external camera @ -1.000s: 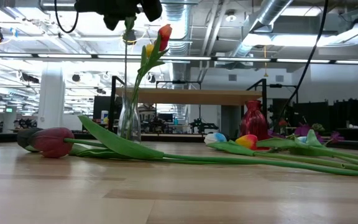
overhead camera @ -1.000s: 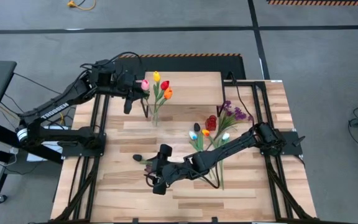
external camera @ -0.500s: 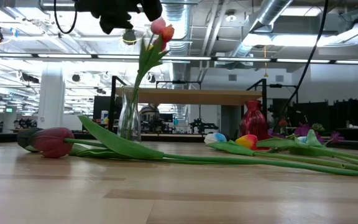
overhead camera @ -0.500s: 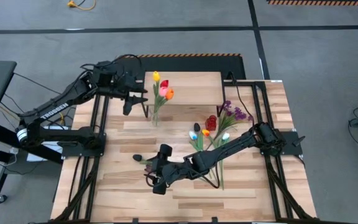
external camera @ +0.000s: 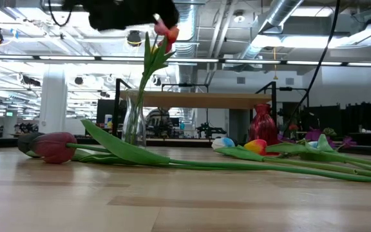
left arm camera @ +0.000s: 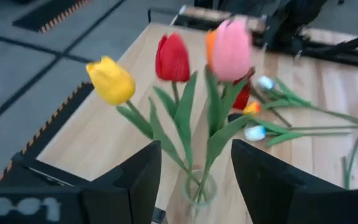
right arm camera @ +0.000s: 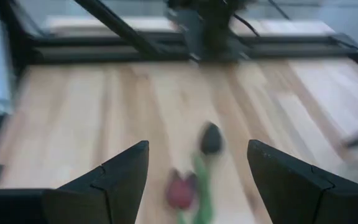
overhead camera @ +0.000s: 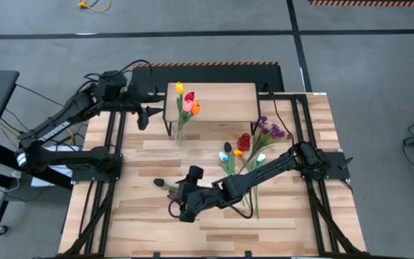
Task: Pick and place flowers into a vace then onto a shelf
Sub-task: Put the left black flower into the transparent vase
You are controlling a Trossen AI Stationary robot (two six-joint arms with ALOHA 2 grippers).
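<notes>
A clear glass vase (overhead camera: 179,135) stands upright on the table (overhead camera: 135,216), just in front of the shelf (overhead camera: 221,101) by its left leg. It holds four tulips: yellow (left arm camera: 110,79), red (left arm camera: 172,57), pink (left arm camera: 231,41) and orange (overhead camera: 195,108). Their stems lean toward 12 o'clock, so in the high view the heads lie over the shelf's left end.

The left gripper (overhead camera: 144,116) hangs over the table's back-left part, at about 9 o'clock from the vase and apart from it. Its fingers (left arm camera: 143,180) stand spread with nothing between them. In the left wrist view the vase mouth and the stems show in the gap between the fingers, but farther off, untouched.

The right gripper (overhead camera: 183,210) sits low over the middle of the table, at about 6 o'clock from the vase. Its fingers (right arm camera: 120,180) are wide apart and empty. Just ahead of them, toward 11 o'clock, lie a red tulip (right arm camera: 182,191) and a dark tulip (right arm camera: 211,138) flat on the wood; neither touches the fingers.

More loose flowers (overhead camera: 239,153) lie at about 4 o'clock from the vase, with purple sprigs (overhead camera: 270,131) beside the shelf's right leg.
</notes>
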